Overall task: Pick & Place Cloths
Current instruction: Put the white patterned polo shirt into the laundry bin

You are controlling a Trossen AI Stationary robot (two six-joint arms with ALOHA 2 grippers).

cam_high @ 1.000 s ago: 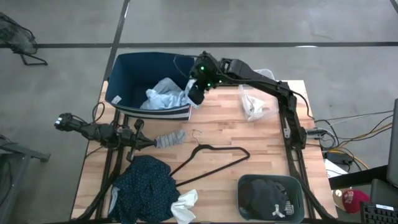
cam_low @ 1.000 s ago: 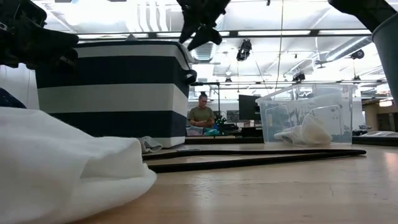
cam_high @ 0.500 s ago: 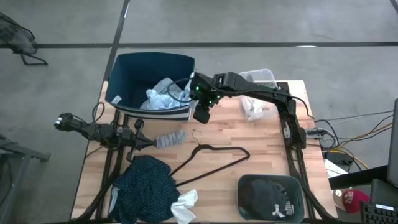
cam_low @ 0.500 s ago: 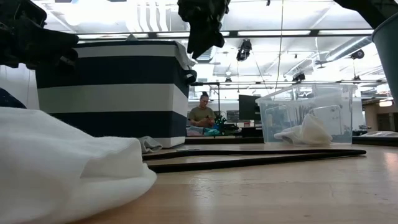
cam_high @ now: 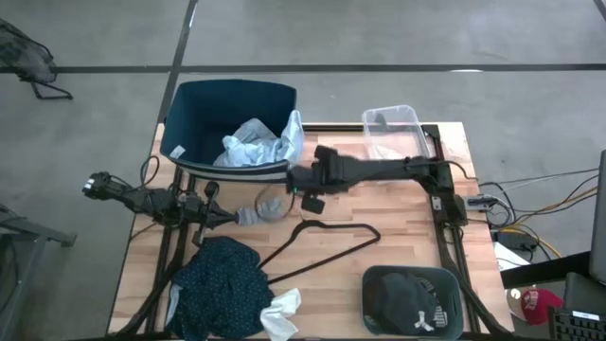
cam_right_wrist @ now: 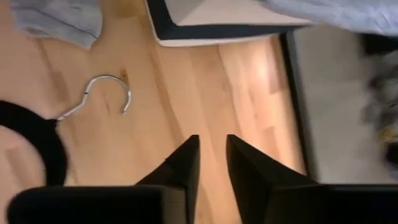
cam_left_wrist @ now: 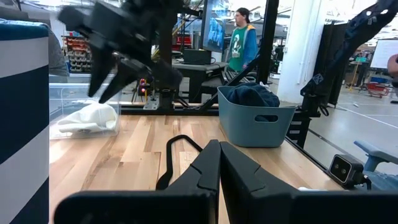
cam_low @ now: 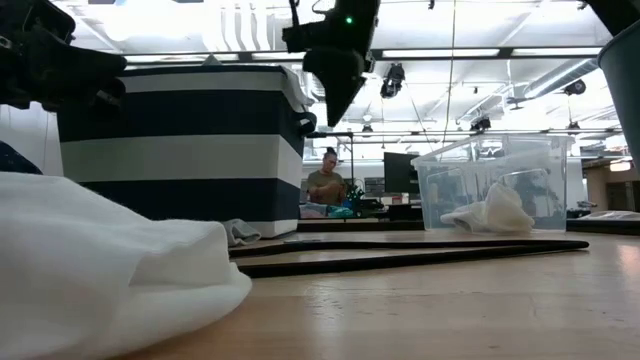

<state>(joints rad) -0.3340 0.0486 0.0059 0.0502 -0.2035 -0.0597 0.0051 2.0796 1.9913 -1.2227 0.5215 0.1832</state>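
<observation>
The pale blue shirt (cam_high: 248, 142) lies in the navy striped bin (cam_high: 232, 87), with one fold over the bin's right rim. My right gripper (cam_high: 307, 196) hangs narrowly open above the bare wood next to the wire hanger's hook (cam_right_wrist: 109, 93), fingers pointing down and holding nothing. A grey sock (cam_high: 265, 208) lies flat on the table, left of that hook. My left gripper (cam_high: 230, 217) waits shut in the air, well above the sock. The dark teal dotted garment (cam_high: 221, 284) and a white cloth (cam_high: 282, 313) lie at the near left. My left gripper's shut fingertips are high above the grey sock; they do not touch it.
The black wire hanger (cam_high: 327, 242) lies across the table's middle. A clear box (cam_low: 490, 180) with a white cloth stands far right. A grey-blue tub (cam_high: 371, 284) with a black logo garment sits near right. A person (cam_low: 325, 185) sits far behind the table.
My right gripper has left the bin's right rim, moved toward the near edge and come down, and now hangs over the hanger's hook. The shirt has stayed in the bin, one fold over the rim.
</observation>
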